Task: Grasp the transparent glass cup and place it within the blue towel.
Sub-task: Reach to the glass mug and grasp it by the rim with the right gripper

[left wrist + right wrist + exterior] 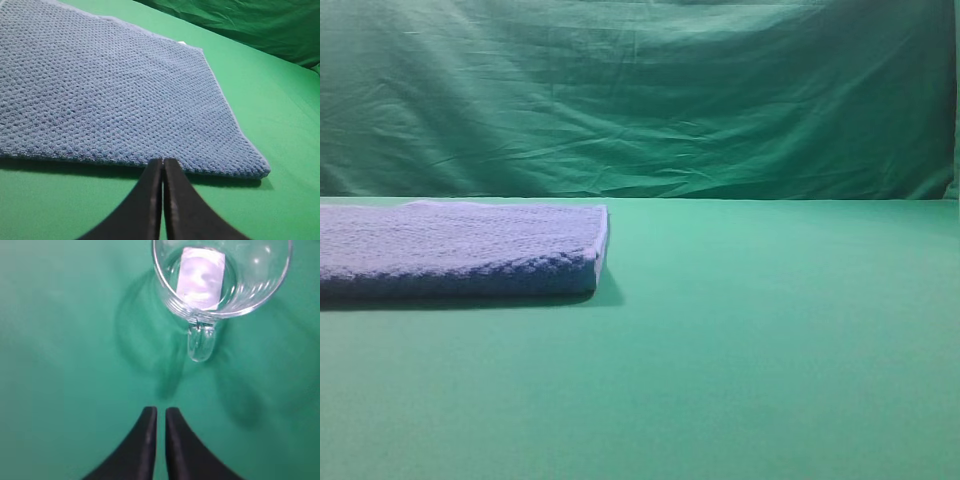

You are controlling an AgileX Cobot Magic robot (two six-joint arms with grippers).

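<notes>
step in hand: reaching for the transparent glass cup (221, 277); nothing is gripped yet, so the task looks barely begun.
cup position: in the right wrist view it stands upright on the green table (60, 365) at about 1 o'clock from the fingertips, apart from them, cut off by the top edge; it does not show in the high view.
cup handle: the loop handle (201, 344) points toward 6 o'clock, back at the gripper.
how to do it well: spread the fingers wide before advancing, shift a little toward 1 o'clock to centre on the cup, and take it across the wall rather than by the thin handle; clear glass is slippery, so close gently.
right gripper (160, 412): fingertips show almost pressed together, a thin slit between, holding and touching nothing.
left gripper (163, 162): pressed together, empty, tips just at the near edge of the blue towel (100, 90).
towel: flat at 9 o'clock in the high view, nothing on it.
</notes>
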